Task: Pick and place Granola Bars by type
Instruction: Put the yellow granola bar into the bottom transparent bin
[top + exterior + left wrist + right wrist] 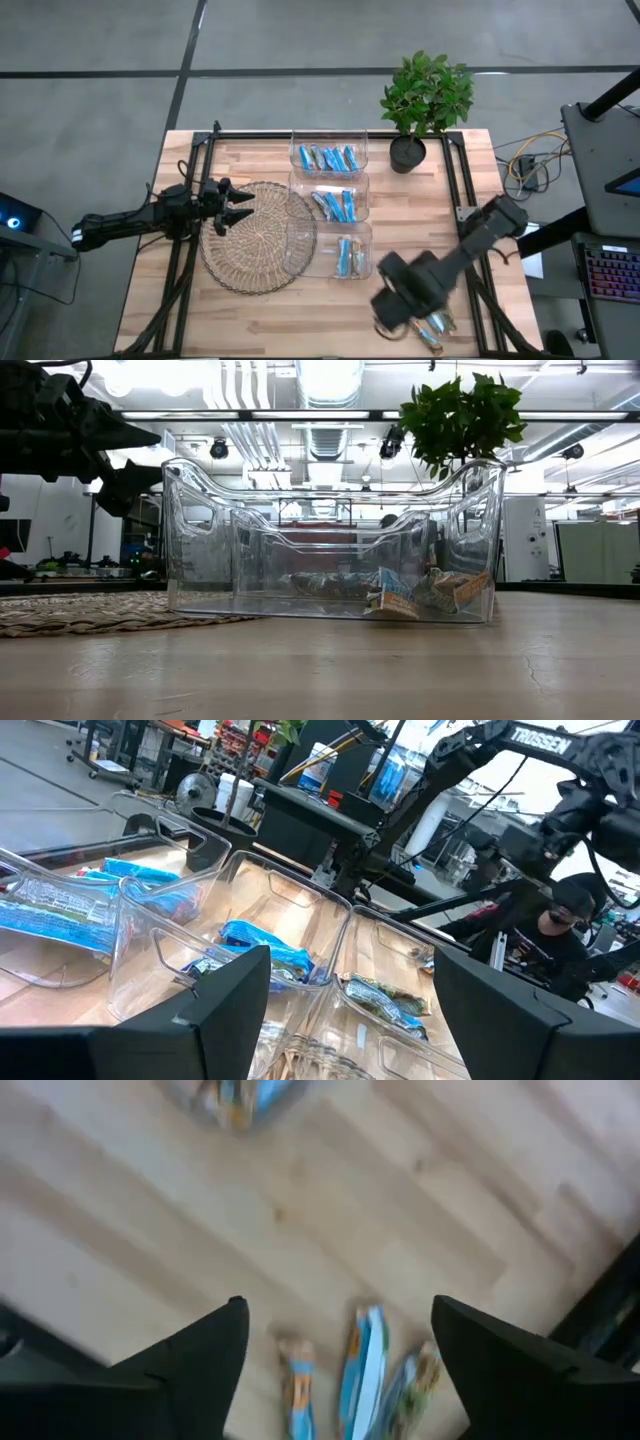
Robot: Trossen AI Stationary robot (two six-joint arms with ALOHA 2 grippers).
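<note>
Dark fingers of your right gripper (335, 1342) stood spread wide, nothing between them, hanging over a small cluster of loose granola bars in shiny blue-and-tan wrappers (362, 1372) on the pale wooden table (250, 315), near its front right corner. In the high view the right gripper (400, 300) sat just beside that cluster (436, 328), close to the table's near edge.

Your left gripper (236, 206) waited with its jaws apart over the round woven mat (245, 255), short of the bins.

Other bars already lay in the three clear plastic rectangular bins (330, 160) lined up along the table's middle: mostly blue wrappers in all three, some silvery-green among them.

Handling, as a guess: those bars looked light, with slick crinkly foil that could slide under a pad. The filling probably gives a little, so squeeze gently. I would take one across its narrow width at mid-length, not by the flat crimped ends. The three under the right gripper lay nearly side by side, so you could easily catch two at once.

Room to move: open board lay between the cluster and the nearest bin. The black frame rail (462, 190) and the table edge ran close on the right side. Bin walls stood tall, so the carry would need height before crossing them. The potted green plant (425, 100) stood well apart at the back.
</note>
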